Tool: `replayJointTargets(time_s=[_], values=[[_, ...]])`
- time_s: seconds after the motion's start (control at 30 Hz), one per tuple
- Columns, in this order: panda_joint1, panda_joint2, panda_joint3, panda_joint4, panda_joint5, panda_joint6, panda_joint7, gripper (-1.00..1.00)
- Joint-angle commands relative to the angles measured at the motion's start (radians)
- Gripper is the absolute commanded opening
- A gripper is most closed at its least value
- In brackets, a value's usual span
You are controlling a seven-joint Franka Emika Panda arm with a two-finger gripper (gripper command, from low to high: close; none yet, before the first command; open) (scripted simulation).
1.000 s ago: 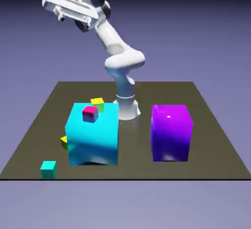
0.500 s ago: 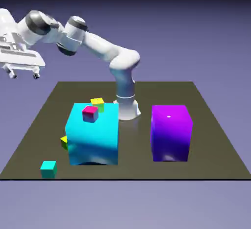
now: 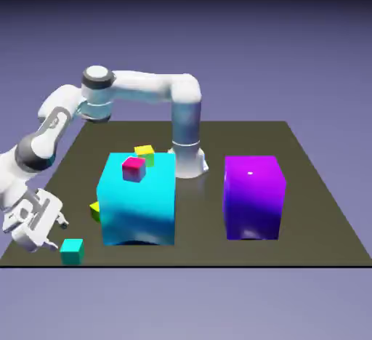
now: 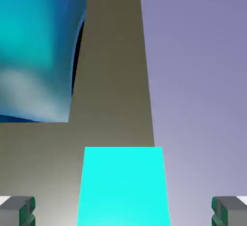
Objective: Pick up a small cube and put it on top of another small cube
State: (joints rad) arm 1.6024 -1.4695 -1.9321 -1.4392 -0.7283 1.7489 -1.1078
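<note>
The tiny teal-green cube [image 3: 71, 251] rests on the table near its front corner, at the exterior view's left. My gripper [image 3: 57, 234] hangs low just left of it and slightly above, tilted toward it. In the hand view the cube [image 4: 123, 186] fills the bottom middle, between my two widely spread fingertips [image 4: 19, 211], untouched by either. The gripper [image 4: 123, 214] is open and holds nothing. A small magenta cube [image 3: 134, 168] lies on top of the large cyan block [image 3: 138, 200].
The cyan block [image 4: 36, 46] stands close behind the teal cube. One small yellow cube [image 3: 144, 152] lies on top of that block, another [image 3: 94, 210] peeks out at its left side. A big purple block [image 3: 253, 197] stands to the right. The table edge [image 3: 43, 264] runs right beside the teal cube.
The arm has swung from high above the table's back left down to the front left corner. The hand now sits low beside the teal cube. No cube has moved.
</note>
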Motion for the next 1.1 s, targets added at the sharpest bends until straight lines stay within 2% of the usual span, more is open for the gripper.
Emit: replayJointTargets(time_s=[0.0,0.03,0.17,1.07], values=[[0.0,-0.015,-0.014,-0.019,-0.013,0.029,0.004,0.0],[0.0,-0.015,-0.014,-0.019,-0.013,0.029,0.004,-1.0],[-0.01,0.058,0.054,0.052,0.043,-0.09,-0.024,-1.0],[-0.953,0.97,1.033,-0.47,0.385,-0.308,-1.03,-1.0]])
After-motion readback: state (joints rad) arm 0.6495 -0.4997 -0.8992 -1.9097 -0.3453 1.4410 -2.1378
